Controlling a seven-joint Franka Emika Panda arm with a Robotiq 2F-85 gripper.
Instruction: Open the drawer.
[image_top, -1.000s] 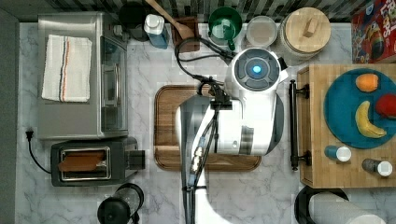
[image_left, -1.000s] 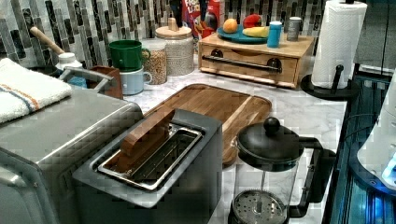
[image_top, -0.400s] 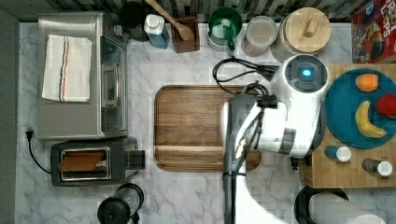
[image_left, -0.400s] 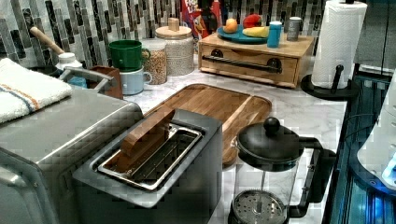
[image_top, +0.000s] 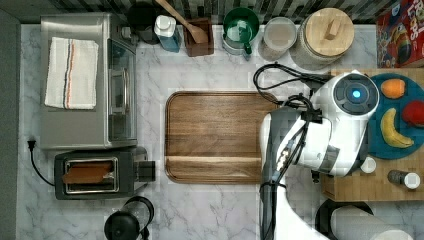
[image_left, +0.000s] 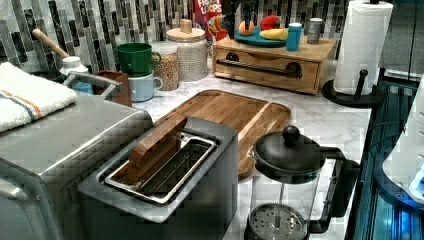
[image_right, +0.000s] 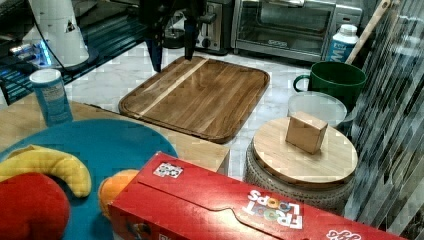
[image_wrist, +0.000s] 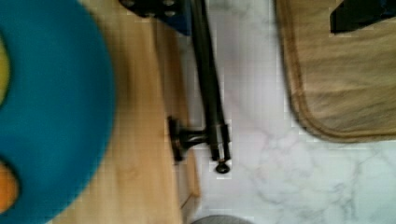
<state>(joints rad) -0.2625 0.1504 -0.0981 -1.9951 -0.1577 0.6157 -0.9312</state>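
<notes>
Within the last second the arm (image_top: 325, 130) has swung off the wooden tray (image_top: 215, 135) to the drawer front. The gripper (image_right: 173, 62) hangs with fingers (image_wrist: 359, 14) spread wide, empty. The black handle (image_wrist: 208, 84) lies between them, seemingly untouched; just beyond sits the closed drawer (image_left: 270, 67).

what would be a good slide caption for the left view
Kitchen counter with the closed drawer and its black bar handle at the back, behind a wooden tray, toaster and coffee press.
</notes>
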